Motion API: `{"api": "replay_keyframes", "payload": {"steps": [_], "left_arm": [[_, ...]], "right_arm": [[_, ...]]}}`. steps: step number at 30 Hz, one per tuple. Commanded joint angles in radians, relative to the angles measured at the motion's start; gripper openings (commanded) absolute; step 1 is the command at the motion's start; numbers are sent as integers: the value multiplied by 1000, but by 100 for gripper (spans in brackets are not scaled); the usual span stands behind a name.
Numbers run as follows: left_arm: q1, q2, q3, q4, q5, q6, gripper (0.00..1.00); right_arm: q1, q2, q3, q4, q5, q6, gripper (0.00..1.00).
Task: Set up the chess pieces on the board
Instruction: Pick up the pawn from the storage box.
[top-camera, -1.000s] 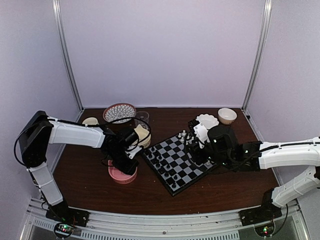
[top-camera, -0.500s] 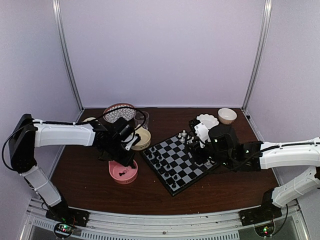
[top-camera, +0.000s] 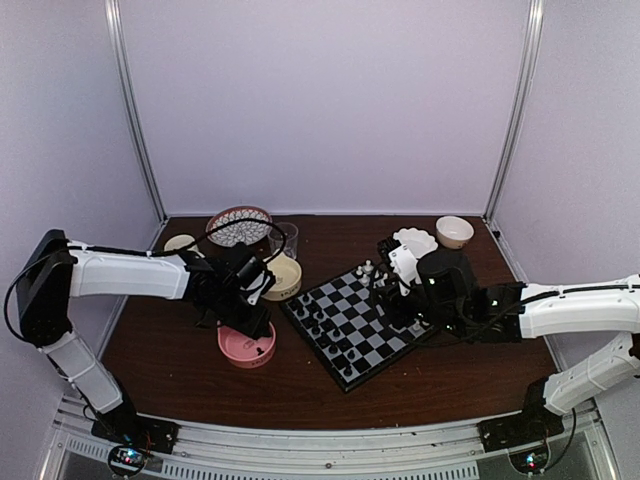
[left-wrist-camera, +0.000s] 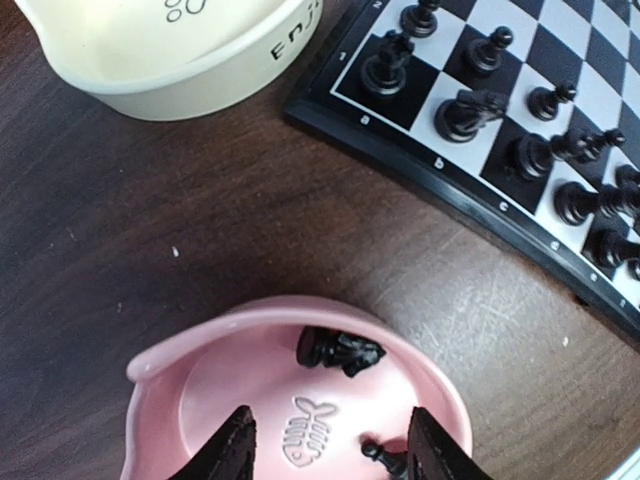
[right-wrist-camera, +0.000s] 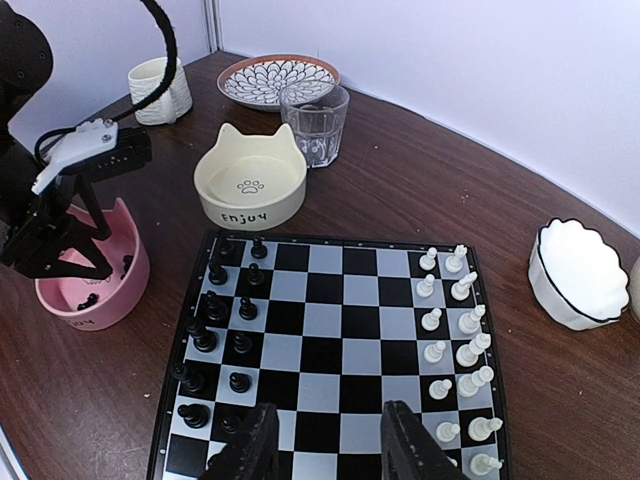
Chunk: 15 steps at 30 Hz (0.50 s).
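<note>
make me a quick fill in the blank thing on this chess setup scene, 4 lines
1. The bowl under the left gripper is ____ in colour.
2. The left wrist view shows ____ black chess pieces inside it.
3. The cream cat-eared bowl has a ____ print inside.
4. On the board, the chessmen nearest the scalloped bowl are ____.
Missing words: pink; two; paw; white.

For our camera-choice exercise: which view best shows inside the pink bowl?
Left wrist: it looks straight down into the pink bowl, showing two black pieces. Top external sees it small, partly under the left arm; right wrist shows it obliquely.
</note>
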<state>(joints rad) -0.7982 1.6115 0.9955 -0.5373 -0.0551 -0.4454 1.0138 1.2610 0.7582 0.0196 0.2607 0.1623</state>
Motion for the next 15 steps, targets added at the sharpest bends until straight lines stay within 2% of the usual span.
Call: {"api": "replay_keyframes", "payload": {"steps": [1,5,10,15], "left_arm": [[-1,50,-2,89,-29,-42,52],[-1,99,17,115,-35,-48,48],[-1,130,25,128,-107,-56,44],[-1,144,19,134,-157,-60,32]], "right_arm": [[-6,-8,-11,13,8,4,38],[-6,-9,-13,14,8,5,38],[-6,-14,-14,13,8,5,38],[-6,-15,-16,13,5,7,38]]}}
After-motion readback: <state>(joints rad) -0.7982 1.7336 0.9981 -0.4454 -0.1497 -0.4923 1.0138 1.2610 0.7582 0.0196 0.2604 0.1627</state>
